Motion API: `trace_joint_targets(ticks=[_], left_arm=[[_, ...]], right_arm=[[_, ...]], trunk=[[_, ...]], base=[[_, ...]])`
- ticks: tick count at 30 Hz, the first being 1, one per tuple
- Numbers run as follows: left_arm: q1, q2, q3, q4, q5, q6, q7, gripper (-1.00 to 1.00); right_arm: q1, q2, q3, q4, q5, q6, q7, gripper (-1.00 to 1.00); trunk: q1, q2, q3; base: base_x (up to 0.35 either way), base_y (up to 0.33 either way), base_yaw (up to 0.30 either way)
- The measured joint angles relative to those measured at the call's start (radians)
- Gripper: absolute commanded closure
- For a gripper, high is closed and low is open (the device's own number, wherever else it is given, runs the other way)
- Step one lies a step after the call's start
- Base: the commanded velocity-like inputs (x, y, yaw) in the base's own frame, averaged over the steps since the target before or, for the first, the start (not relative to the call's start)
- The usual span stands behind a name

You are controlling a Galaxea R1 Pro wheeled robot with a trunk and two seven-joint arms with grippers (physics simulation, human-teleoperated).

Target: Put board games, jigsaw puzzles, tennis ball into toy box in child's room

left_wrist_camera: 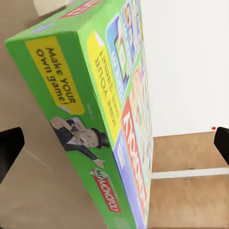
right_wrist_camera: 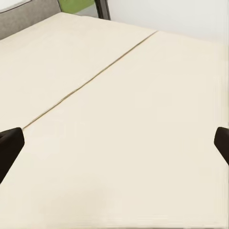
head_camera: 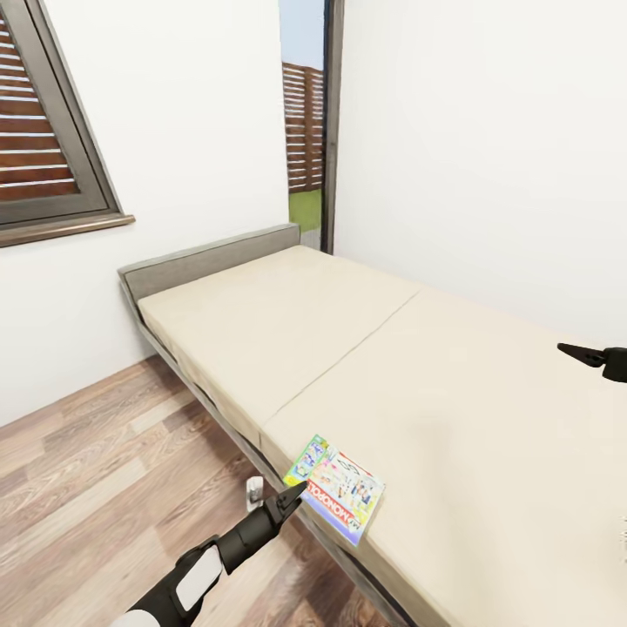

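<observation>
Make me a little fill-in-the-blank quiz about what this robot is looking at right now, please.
1. The board game lies near the edge of the ____.
2. The game's side panel is mostly ____ in colour.
3. The left gripper sits close to the game with its fingers ____, one at each side of the left wrist view.
4. The floor beside the bed looks like ____ planks.

Missing words: bed; green; open; wooden
</observation>
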Motion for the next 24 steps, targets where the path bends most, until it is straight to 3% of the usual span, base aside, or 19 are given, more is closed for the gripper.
trace_joint_targets(ticks=[9,17,24], left_arm=[[0.0,-0.001,0.0,0.001,-0.001,-0.001,0.007,-1.0],[0.0,-0.001,0.001,0.001,0.001,-0.001,0.008,-1.0],[0.0,0.004,0.003,0.002,-0.002,-0.003,0.008,-1.0]], right_arm=[[0.0,0.0,-0.003,0.0,0.0,0.0,0.0,-1.0],[0.0,0.0,-0.004,0.0,0.0,0.0,0.0,-1.0],[0.0,0.0,-0.004,0.0,0.0,0.0,0.0,-1.0]], trunk=[[0.0,0.0,0.0],[0.0,0.0,0.0],[0.0,0.0,0.0]], base=[[0.0,0.0,-0.037],[0.0,0.0,-0.19],[0.0,0.0,-0.052]])
